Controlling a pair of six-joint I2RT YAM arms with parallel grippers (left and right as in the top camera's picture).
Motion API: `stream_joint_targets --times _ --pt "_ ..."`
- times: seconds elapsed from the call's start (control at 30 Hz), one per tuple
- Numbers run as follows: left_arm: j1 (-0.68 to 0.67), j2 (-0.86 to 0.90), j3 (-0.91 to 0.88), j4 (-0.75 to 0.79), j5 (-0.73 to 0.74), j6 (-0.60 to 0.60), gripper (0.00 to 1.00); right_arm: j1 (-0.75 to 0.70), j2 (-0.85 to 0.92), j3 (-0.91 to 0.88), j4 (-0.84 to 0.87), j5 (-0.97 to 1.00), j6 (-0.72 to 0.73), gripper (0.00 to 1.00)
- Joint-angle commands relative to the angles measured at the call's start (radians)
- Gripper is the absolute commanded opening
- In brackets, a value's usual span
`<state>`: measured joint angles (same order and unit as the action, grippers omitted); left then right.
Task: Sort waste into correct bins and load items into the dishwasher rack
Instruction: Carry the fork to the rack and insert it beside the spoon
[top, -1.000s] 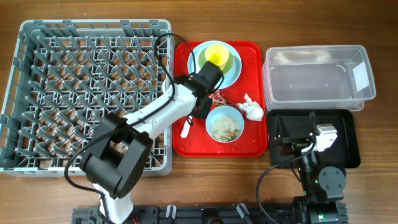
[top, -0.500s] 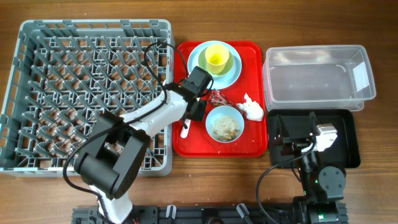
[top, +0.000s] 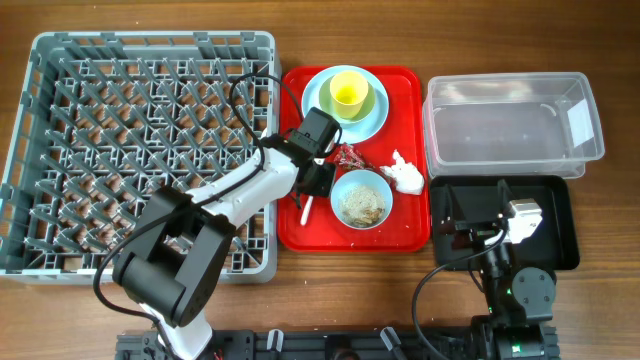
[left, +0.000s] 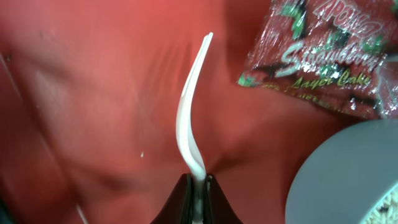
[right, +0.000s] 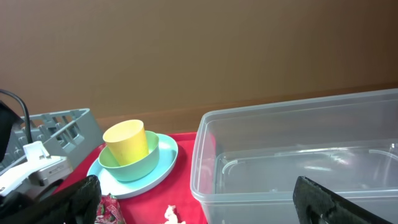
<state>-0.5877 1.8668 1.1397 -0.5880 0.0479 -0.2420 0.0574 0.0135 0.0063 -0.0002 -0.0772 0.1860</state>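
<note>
My left gripper (top: 313, 186) (left: 198, 182) is shut on a white plastic utensil (left: 191, 118) (top: 305, 208) over the flat red tray (top: 400, 235); I cannot tell whether it is the fork or the spoon. The shiny red wrapper (top: 348, 156) (left: 323, 62) lies just right of it. A pale blue bowl with food scraps (top: 361, 199) sits at the tray's front. The napkin (top: 404, 173) lies to its right. The yellow cup (top: 348, 92) (right: 125, 142) stands in a bowl on the pale blue plate (top: 375, 115). My right gripper (right: 198, 205) is open over the black tray (top: 560, 235). The grey rack (top: 140, 150) is at left.
The clear tub (top: 512, 125) (right: 298, 162) stands behind the black tray at right. The left arm reaches from the front across the rack's right corner onto the red tray. Wood table surface surrounds everything.
My left gripper has moved a little toward the front, away from the plate, and now holds the white utensil, close to the tray. The right arm has not moved.
</note>
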Motion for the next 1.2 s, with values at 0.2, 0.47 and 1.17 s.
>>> stream_joint_targets --times 0.2,0.47,1.17 --pt "0.008 -0.332 0.093 -0.137 -0.104 -0.006 0.04 0.001 -0.006 -0.001 0.003 0.010 0.000 1.00" --pt "0.230 -0.438 0.093 -0.282 -0.153 -0.005 0.04 0.001 -0.006 -0.001 0.003 0.010 0.000 1.00" --pt "0.304 -0.181 0.084 -0.303 -0.067 0.029 0.09 0.001 -0.006 -0.001 0.003 0.010 0.000 1.00"
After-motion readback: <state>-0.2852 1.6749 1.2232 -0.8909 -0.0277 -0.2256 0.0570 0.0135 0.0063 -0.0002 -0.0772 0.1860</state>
